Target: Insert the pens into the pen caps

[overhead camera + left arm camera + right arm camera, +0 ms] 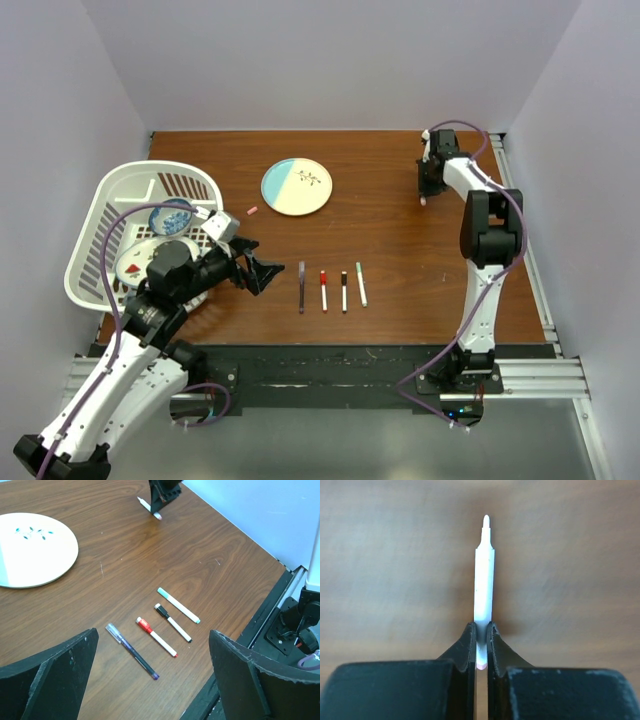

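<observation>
Right fingers [466, 647] pinch the uncapped pen [484, 580], left fingers [55, 675] gape empty; next, I'd say, carry it to the pink cap [252, 210].

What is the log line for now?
left gripper: open | right gripper: shut on uncapped pen | pink cap: loose on table

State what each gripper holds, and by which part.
Right gripper pinches an uncapped white pen near its pink rear end; left gripper is open, holding nothing.

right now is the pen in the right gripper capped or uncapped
Uncapped. The white pen shows a bare nib beyond the right gripper, which is shut on its barrel.
</observation>
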Action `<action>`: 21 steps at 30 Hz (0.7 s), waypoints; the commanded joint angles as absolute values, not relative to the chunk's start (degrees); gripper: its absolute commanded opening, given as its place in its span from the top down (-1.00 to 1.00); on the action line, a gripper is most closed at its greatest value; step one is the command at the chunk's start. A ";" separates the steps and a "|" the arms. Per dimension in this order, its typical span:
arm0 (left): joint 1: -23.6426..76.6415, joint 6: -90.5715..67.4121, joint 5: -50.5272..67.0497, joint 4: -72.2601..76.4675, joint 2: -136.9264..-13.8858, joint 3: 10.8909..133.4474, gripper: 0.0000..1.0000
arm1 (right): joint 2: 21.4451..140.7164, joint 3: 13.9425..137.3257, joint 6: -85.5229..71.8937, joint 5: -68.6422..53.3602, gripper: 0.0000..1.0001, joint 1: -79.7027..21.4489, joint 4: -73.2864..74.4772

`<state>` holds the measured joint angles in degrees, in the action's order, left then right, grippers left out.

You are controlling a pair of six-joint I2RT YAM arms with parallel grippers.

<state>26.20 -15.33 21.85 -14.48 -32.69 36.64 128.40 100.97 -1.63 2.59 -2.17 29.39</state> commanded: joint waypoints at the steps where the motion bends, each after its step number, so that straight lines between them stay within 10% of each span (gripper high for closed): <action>1: 25.75 -13.97 22.24 -12.57 -32.52 36.30 -0.92 | 117.29 88.91 -10.18 -4.39 1.00 -3.51 26.83; 21: 25.84 -36.02 26.01 6.05 -43.06 32.26 -0.78 | 60.58 30.61 -36.02 -20.21 1.00 -29.08 -15.62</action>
<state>26.13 -29.02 21.76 -5.06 -39.75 33.78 66.57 35.53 -27.03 -18.39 -23.70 -2.28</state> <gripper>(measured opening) 0.905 0.041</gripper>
